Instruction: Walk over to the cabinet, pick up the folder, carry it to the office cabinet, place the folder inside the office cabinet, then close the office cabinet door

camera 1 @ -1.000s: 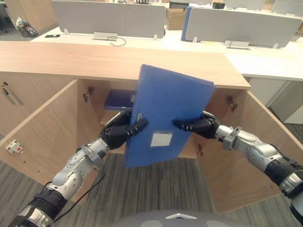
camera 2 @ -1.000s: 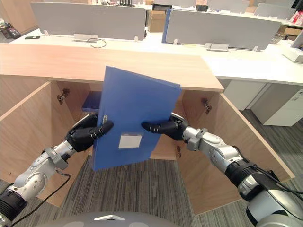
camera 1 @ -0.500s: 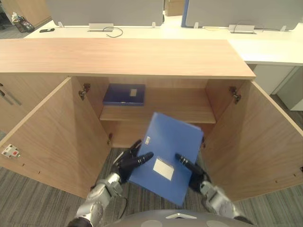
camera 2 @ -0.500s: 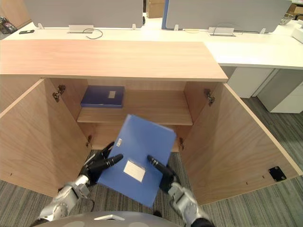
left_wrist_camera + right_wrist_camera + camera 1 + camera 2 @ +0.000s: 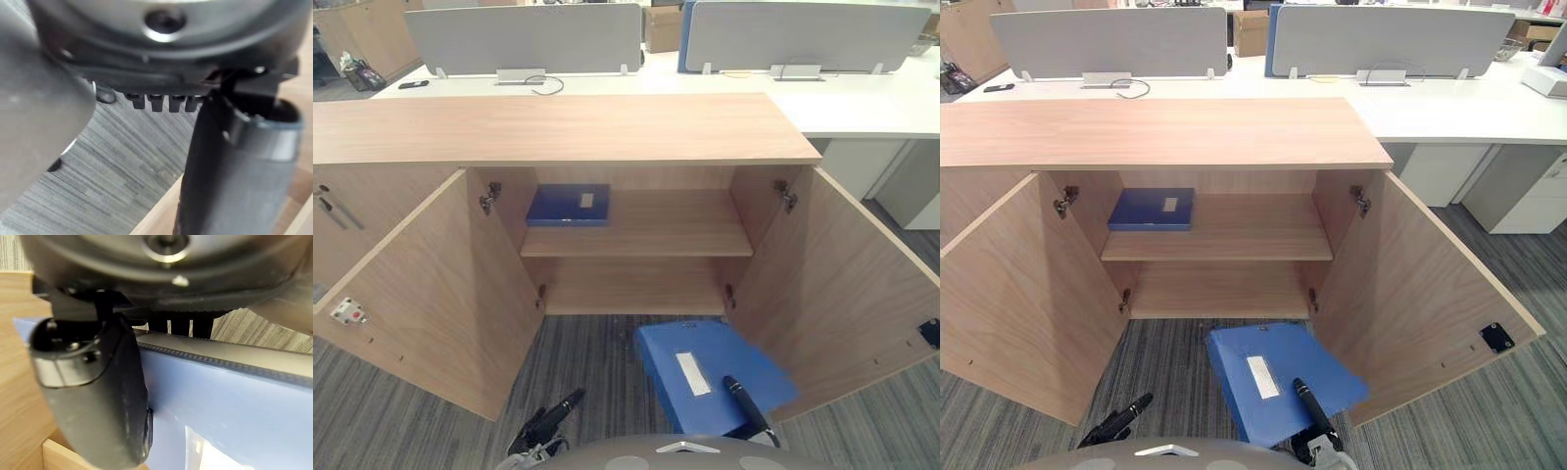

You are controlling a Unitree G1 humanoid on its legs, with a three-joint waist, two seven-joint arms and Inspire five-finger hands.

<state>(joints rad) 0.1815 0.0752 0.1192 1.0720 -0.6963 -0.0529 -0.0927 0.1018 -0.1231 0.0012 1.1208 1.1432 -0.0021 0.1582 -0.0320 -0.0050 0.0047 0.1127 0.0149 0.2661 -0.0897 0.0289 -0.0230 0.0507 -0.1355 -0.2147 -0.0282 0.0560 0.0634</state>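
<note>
Folder low and flat over carpet, just before open cabinet, pinched in right hand, thumb on top. Left hand apart, fingers straight, holding nothing. Pickup and carry apparently done; left to do: sliding onto shelf, closing doors.

Bright, even light from overhead — the cabinet top and the white desks behind it glow pale. The shelf inside lies in soft shade; straight edges seem to bow slightly near the corners.
</note>
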